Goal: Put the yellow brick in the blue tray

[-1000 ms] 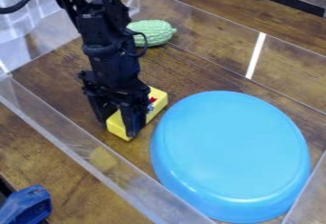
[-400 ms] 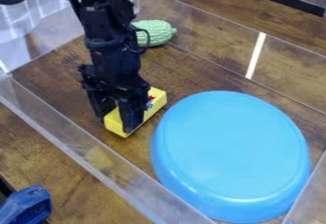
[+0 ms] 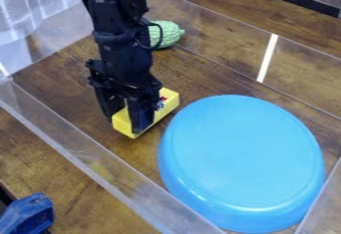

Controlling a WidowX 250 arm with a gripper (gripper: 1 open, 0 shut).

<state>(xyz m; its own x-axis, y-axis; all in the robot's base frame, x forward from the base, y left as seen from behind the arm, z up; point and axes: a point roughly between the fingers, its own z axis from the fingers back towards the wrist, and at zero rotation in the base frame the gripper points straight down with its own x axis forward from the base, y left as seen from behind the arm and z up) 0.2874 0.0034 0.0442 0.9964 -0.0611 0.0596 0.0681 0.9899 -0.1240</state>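
Note:
The yellow brick [image 3: 130, 128] sits low over the wooden floor of the bin, just left of the blue tray [image 3: 242, 163]. Its red strip and small picture show at its right end. My gripper [image 3: 131, 118] points straight down and is shut on the yellow brick, one black finger on either side. The fingers hide the brick's middle. Whether the brick touches the floor I cannot tell. The round light-blue tray holds nothing and fills the bin's lower right.
A green bumpy oval object [image 3: 164, 34] lies behind the arm near the far wall. Clear plastic bin walls [image 3: 60, 143] enclose the wooden floor. A blue item [image 3: 24, 216] lies outside the bin at the lower left.
The fingers have closed in on the yellow brick. The brick and gripper look slightly higher in the view than a second ago.

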